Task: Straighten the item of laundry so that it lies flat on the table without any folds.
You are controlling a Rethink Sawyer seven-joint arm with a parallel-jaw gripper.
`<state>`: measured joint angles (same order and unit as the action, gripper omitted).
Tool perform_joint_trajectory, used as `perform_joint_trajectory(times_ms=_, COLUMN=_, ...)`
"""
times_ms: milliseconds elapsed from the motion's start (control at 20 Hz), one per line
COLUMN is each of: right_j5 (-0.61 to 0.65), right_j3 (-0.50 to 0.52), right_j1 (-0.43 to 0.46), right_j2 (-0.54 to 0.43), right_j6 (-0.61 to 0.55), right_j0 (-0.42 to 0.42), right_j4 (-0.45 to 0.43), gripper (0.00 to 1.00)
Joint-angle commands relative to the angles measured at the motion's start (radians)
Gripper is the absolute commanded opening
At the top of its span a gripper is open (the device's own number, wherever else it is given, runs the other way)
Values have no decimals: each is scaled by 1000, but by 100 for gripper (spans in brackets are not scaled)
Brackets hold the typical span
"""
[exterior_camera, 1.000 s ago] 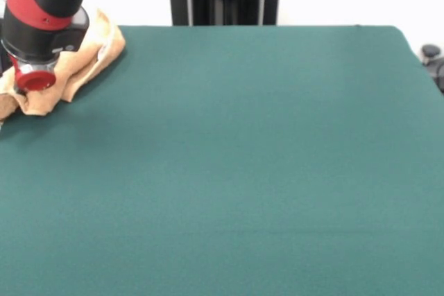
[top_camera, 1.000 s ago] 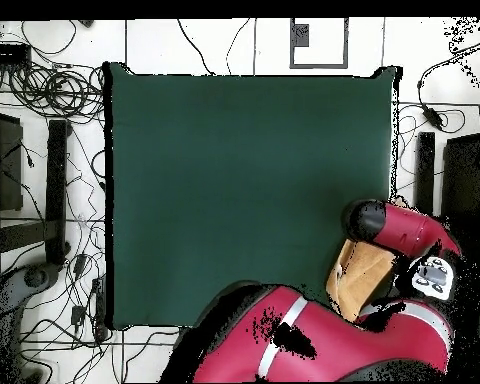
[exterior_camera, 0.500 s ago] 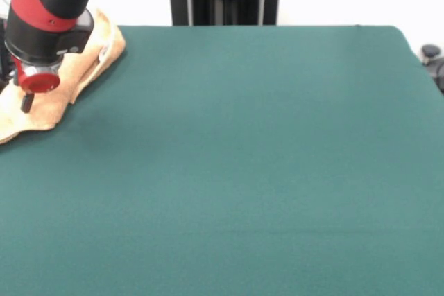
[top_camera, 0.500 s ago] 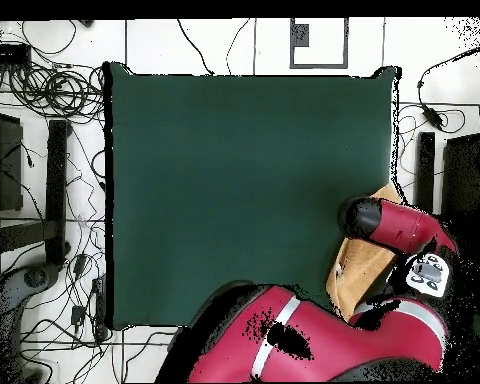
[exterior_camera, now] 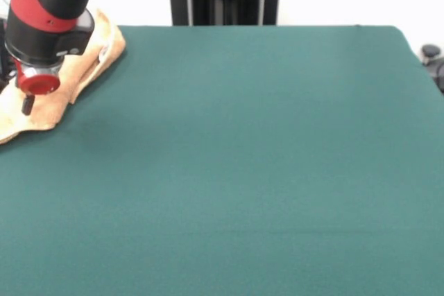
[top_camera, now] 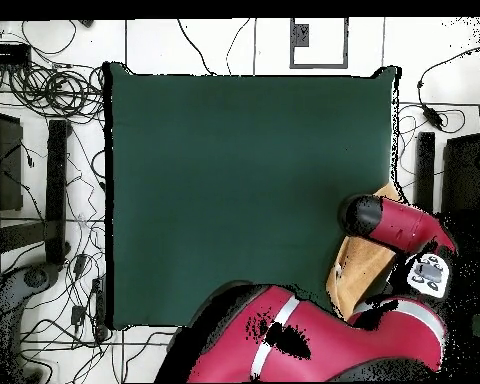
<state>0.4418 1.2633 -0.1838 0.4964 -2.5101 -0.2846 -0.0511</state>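
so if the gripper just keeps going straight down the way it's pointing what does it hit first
Most likely the towel: the gripper points down right over it at the table corner. How much gap is left is unclear.

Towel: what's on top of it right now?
The gripper hangs over the towel at the table's corner. Whether it touches the cloth can't be told. The arm covers much of the towel in both views, so any folds there are hidden.

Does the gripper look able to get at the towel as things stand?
Probably yes. The gripper hangs right over the towel at the table corner with nothing between them; whether it is touching the cloth is unclear.
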Motion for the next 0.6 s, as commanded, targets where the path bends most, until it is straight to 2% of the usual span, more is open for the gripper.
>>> perform_joint_trajectory(times_ms=50, right_j5=60, right_j3=-26, right_j1=85, right_j2=17, right_j6=-198, right_j0=107, right_j4=38, gripper=100)
perform_joint_trajectory(times_ms=100, right_j5=35, right_j3=-13, right_j1=81, right_j2=10, right_j6=-201, right_j0=100, right_j4=43, gripper=100)
perform_joint_trajectory(times_ms=300, right_j5=64, right_j3=-9, right_j1=64, right_j2=-41, right_j6=-145, right_j0=74, right_j4=53, gripper=100)
perform_joint_trajectory(times_ms=600, right_j5=140, right_j3=-31, right_j1=86, right_j2=-61, right_j6=-227, right_j0=129, right_j4=135, gripper=100)
